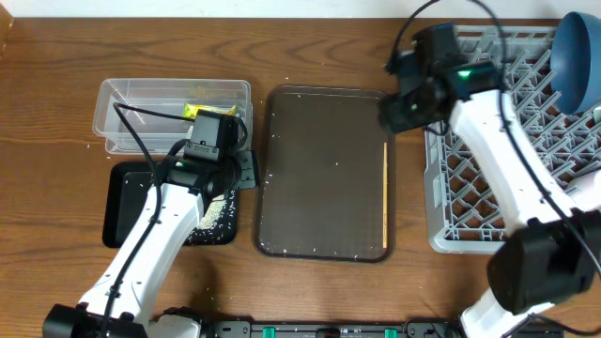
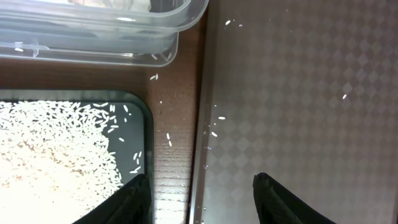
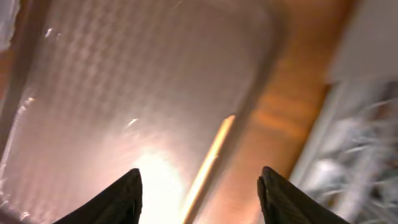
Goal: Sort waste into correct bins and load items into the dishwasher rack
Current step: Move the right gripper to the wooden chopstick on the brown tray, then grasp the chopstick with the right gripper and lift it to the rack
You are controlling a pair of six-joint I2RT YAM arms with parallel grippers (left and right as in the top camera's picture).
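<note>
The left gripper hangs over the strip of wooden surface between the black tray and the brown tray. Its jaws are released with nothing between them, as the left wrist view shows. The black tray lies at the near left and holds a heap of rice grains at its right end. More loose grains are scattered over the wood and along the brown tray's left edge. Just beyond the black tray sits the clear tub, with a yellow-green wrapper inside it. The right gripper is over the far right corner of the brown tray. In the blurred right wrist view its jaws stand apart and empty. A chopstick lies below them on the tray. From overhead the chopstick runs near to far along the brown tray's right edge. The grey rack stands just right of the brown tray, and a dark blue bowl rests tilted in its far right corner.
</note>
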